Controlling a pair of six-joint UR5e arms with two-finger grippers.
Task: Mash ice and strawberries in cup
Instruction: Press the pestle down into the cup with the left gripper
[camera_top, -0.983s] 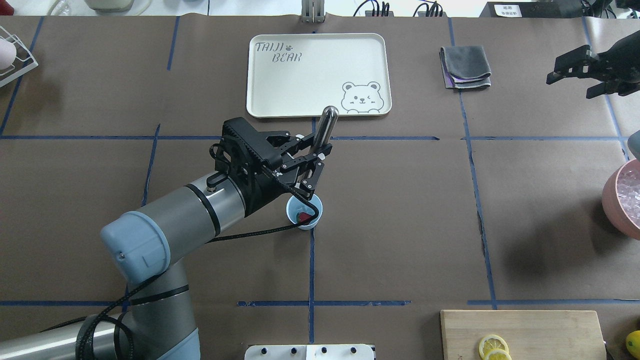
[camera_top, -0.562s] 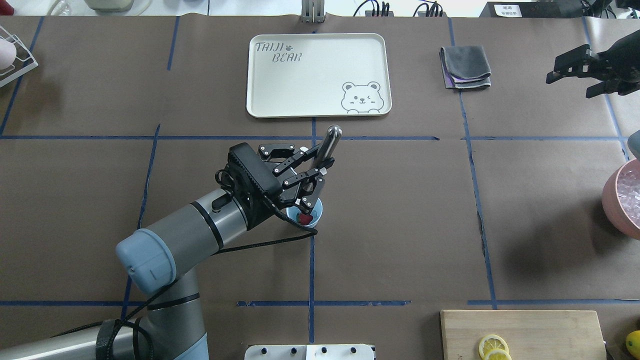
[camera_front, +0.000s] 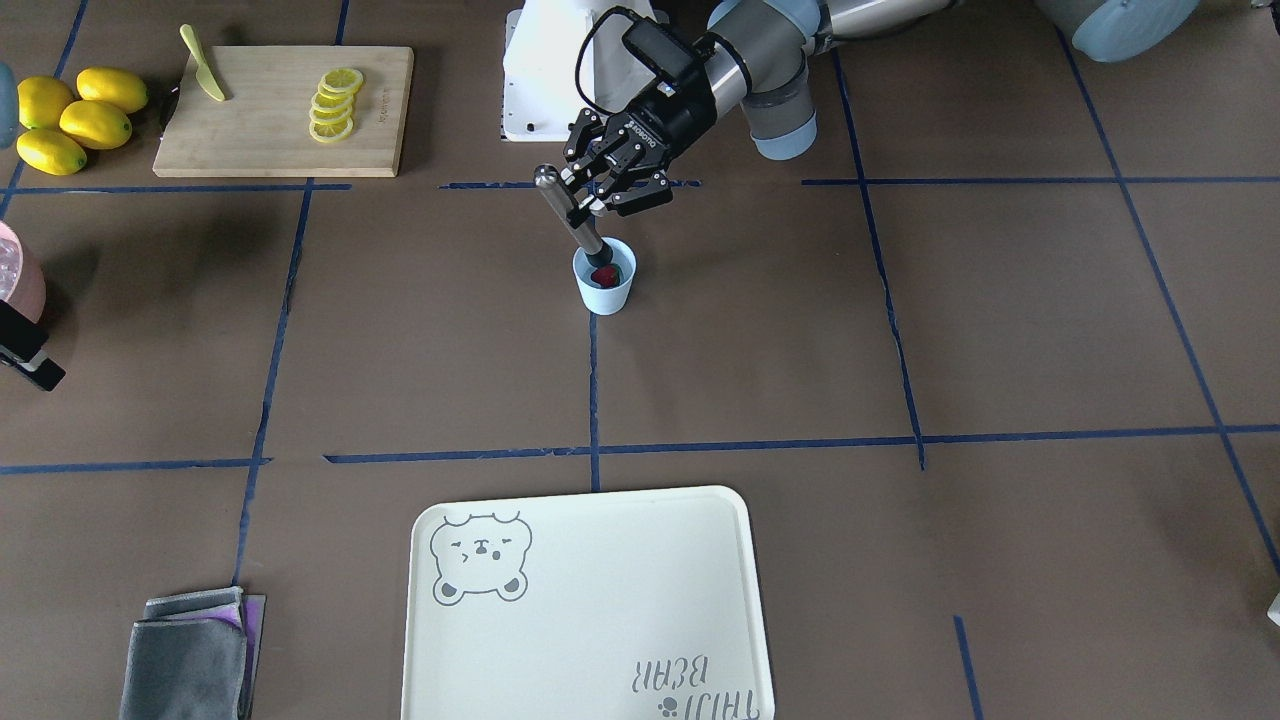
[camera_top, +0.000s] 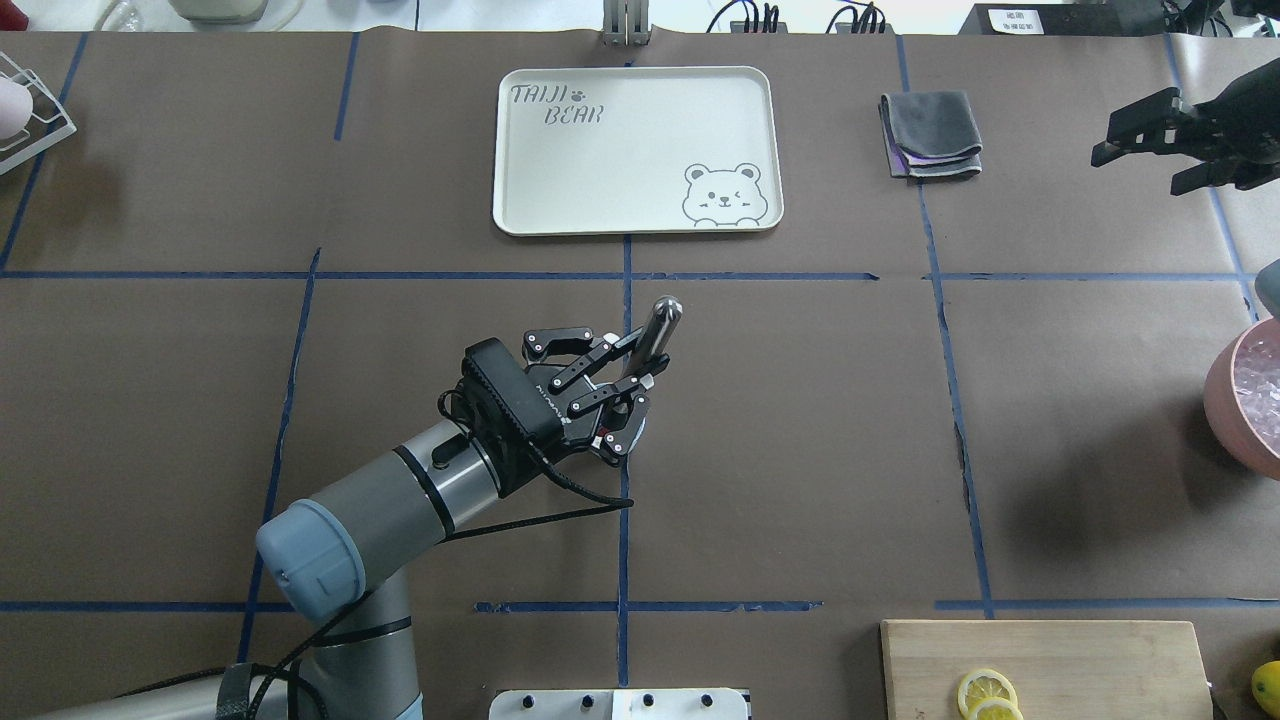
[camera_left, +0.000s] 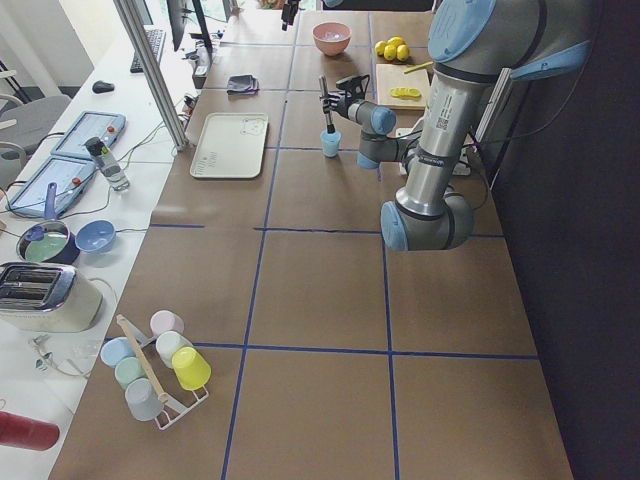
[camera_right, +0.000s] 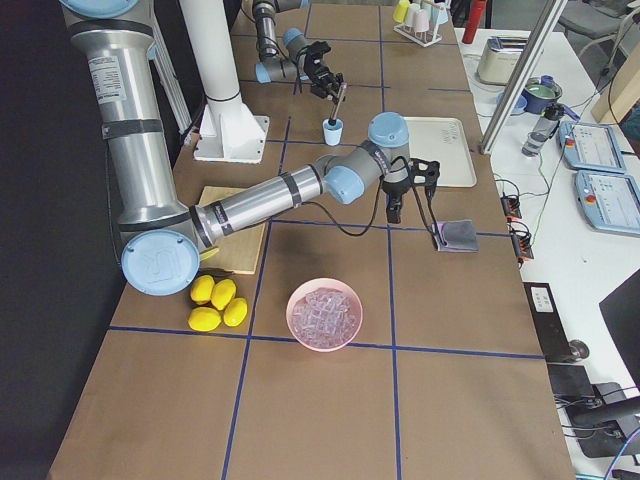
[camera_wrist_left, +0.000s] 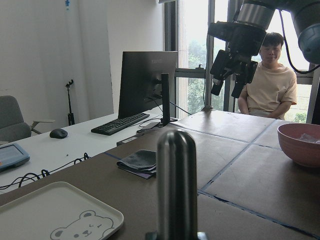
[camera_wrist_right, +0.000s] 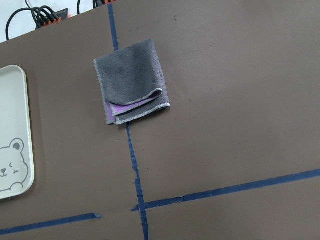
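Observation:
The pale-blue cup stands near the table's middle, with the dark-red strawberry inside. My left gripper is shut on a steel muddler, tilted, with its lower end in the cup beside the strawberry. In the overhead view the left gripper and muddler cover the cup. The ice lies in the pink bowl; I cannot tell whether any is in the cup. My right gripper is open and empty, high at the far right.
A white bear tray lies beyond the cup, with a folded grey cloth to its right. A cutting board with lemon slices and whole lemons sit at the near right.
My left gripper with the muddler has moved down and back toward the robot. It now hides the cup in the overhead view. The right gripper has barely moved.

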